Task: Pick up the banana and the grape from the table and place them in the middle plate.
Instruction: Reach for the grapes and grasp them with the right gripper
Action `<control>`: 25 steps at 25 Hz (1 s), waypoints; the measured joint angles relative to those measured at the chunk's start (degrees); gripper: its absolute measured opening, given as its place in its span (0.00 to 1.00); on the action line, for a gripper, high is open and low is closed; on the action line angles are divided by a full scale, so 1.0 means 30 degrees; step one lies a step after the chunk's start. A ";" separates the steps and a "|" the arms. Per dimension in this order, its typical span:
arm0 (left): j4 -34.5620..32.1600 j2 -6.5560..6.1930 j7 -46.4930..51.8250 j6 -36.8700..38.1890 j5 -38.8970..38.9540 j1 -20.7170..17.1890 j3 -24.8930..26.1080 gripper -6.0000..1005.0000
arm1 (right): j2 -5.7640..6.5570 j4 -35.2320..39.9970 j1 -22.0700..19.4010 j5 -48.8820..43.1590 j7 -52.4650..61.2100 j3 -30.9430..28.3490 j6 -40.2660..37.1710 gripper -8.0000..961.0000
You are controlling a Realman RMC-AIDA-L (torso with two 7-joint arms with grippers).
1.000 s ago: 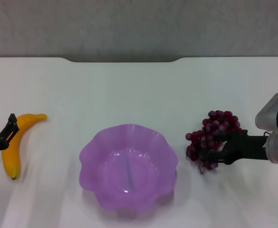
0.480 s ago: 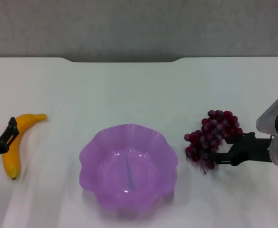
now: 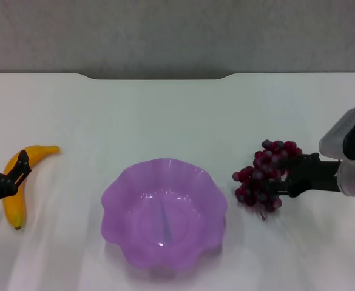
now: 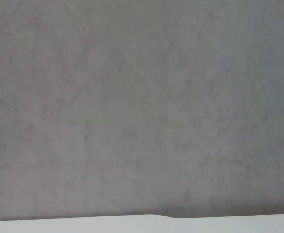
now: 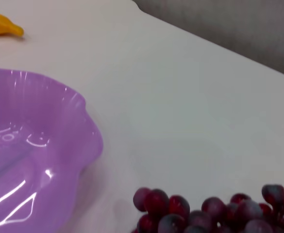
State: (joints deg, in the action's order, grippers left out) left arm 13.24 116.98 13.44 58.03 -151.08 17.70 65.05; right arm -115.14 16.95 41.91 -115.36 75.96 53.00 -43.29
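I log the grape (image 3: 262,177), a long bunch of small dark red-purple berries with greyish bloom, lying on the plain white table (image 3: 165,115). It sits at the tips of the right gripper (image 3: 281,182), on the side facing the dish. The black fingers reach into the bunch's outer flank and appear to pinch it, though berries hide the pads, so I rate the grip probable, not confirmed. In the right wrist view only the tops of the berries show along the frame edge.

Handling judgement: the bunch is light, lumpy and floppy; single berries could roll or pull off. I would take it across the thick middle, near the stem line, and lift slowly so that the loose end does not swing.

Beyond the gripper tips, past the grapes, stands the translucent purple plastic plate with a wavy flower-like rim (image 3: 113,200), near the bunch but not touching it. It holds nothing yet.

The curved yellow-orange banana with a dark tip (image 3: 20,182) lies well apart on the far side of the plate. The left gripper (image 3: 10,182) is held above the banana, not touching it; it is spread open. The banana should be stiff, smooth and slightly slippery; the middle of its curve is the best hold.
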 joint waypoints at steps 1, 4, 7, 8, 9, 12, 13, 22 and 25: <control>0.0002 0.0000 0.0000 0.0009 -0.0001 0.0009 -0.0020 0.89 | -0.0001 0.0002 0.0070 -0.0009 -0.0001 -0.0001 0.0009 0.80; 0.0009 0.0000 -0.0001 0.0001 -0.0001 0.0040 -0.0032 0.89 | -0.0001 0.0013 0.0275 -0.0042 -0.0072 -0.0001 0.0067 0.79; 0.0011 0.0000 0.0028 0.0011 -0.0001 0.0048 -0.0035 0.89 | 0.0000 -0.0081 0.0383 -0.0009 -0.0353 -0.0001 0.0125 0.78; 0.0010 0.0000 0.0049 0.0017 -0.0001 0.0048 -0.0035 0.89 | -0.0001 -0.0106 0.0391 -0.0002 -0.0440 0.0000 0.0130 0.78; 0.0011 0.0000 0.0066 0.0019 -0.0001 0.0048 -0.0036 0.89 | -0.0005 -0.0122 0.0391 0.0003 -0.0500 -0.0001 0.0133 0.77; 0.0010 0.0000 0.0038 0.0006 -0.0001 0.0057 -0.0035 0.89 | -0.0023 -0.0260 0.0392 0.0010 -0.0658 -0.0001 0.0140 0.77; 0.0010 0.0003 0.0014 -0.0010 -0.0001 0.0065 -0.0039 0.89 | -0.0026 -0.0302 0.0392 0.0011 -0.0695 -0.0001 0.0148 0.76; 0.0029 0.0043 -0.0019 -0.0045 -0.0001 0.0112 -0.0181 0.89 | -0.0060 -0.0698 0.0242 0.0017 -0.0907 -0.0039 0.0908 0.74; 0.0068 0.0044 0.0073 -0.0018 0.0041 0.0135 -0.0503 0.89 | -0.0063 -0.0853 0.0206 0.0017 -0.0965 -0.0024 0.1075 0.69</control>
State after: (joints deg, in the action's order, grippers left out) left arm 13.45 117.11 13.66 57.98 -150.96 18.10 63.55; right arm -115.33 14.39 42.53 -115.31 73.07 52.93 -40.07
